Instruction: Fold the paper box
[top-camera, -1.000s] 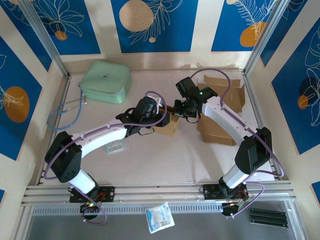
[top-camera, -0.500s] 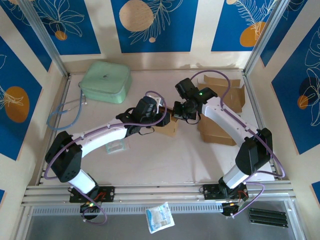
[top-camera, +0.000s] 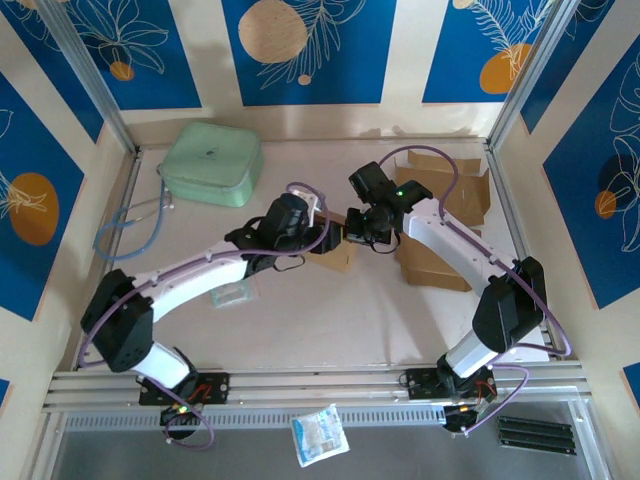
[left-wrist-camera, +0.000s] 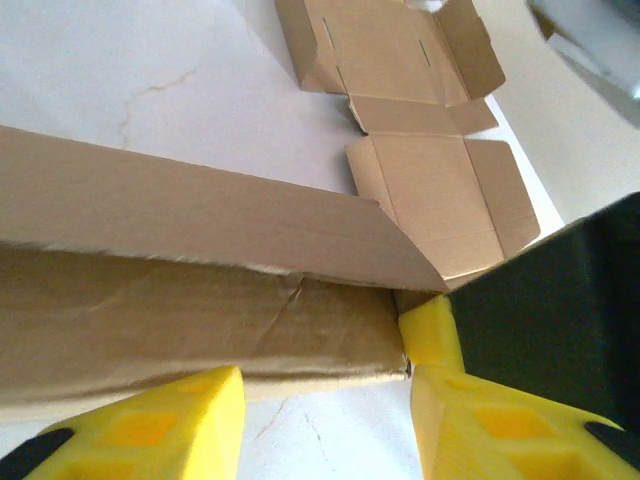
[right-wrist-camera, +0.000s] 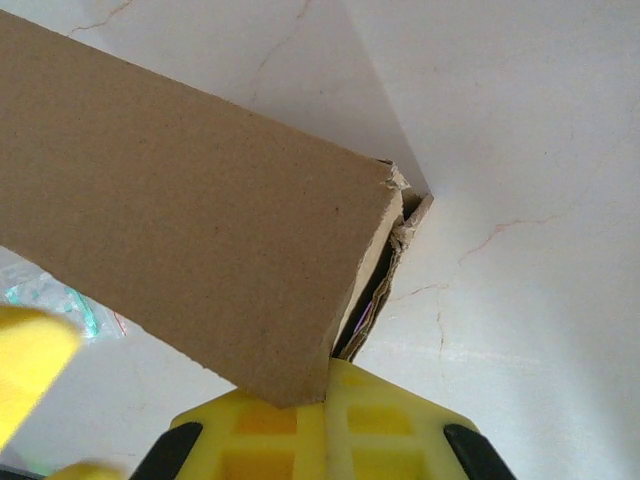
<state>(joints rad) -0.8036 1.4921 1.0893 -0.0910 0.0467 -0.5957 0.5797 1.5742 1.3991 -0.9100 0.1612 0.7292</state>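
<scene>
While flap (right-wrist-camera: 190, 200) of paper box (top-camera: 338, 258) is mid-fold: left gripper (left-wrist-camera: 320, 385) apart, bracing wall (left-wrist-camera: 190, 330); right gripper (right-wrist-camera: 190, 385) shut at flap; next, likely press inward.

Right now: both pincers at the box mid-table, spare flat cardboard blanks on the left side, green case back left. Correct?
No: the spare flat cardboard blanks lie on the right side, not the left; the top external view shows it. The rest stands: left pincer and right pincer are both at the box mid-table, green case back left.
</scene>
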